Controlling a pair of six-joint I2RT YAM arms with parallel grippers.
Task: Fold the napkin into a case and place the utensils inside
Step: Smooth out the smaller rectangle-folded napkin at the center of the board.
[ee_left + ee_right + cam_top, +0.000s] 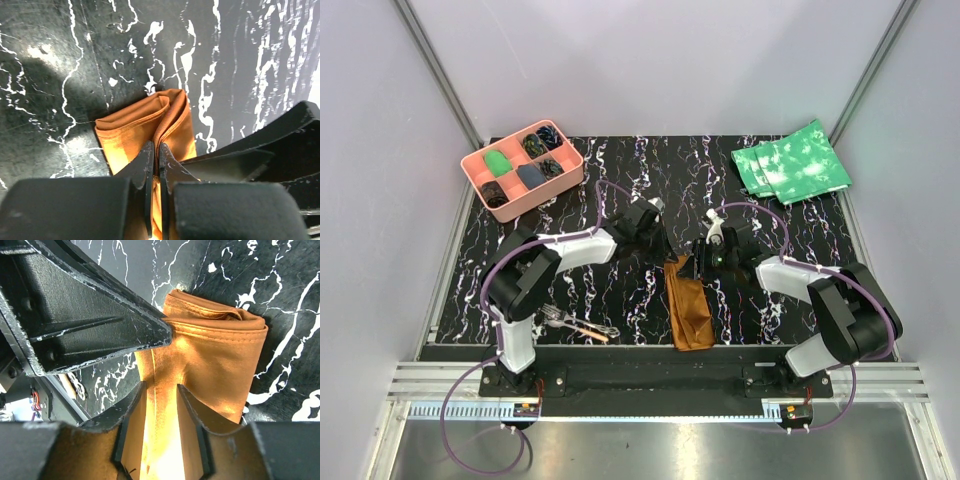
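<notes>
Your left gripper (156,150) is clenched on a raised fold at the far end of the napkin (690,310), fingertips pressed together with cloth squeezed between them. Your right gripper (161,390) stands parted, and a ridge of the same cloth runs through the gap; whether its pads touch it cannot be told. The napkin lies as a narrow, layered rust-brown oblong, reaching from the middle of the surface (620,170) to its near edge. The utensils (575,323) lie together by the near edge, toward the left corner, well apart from the cloth.
</notes>
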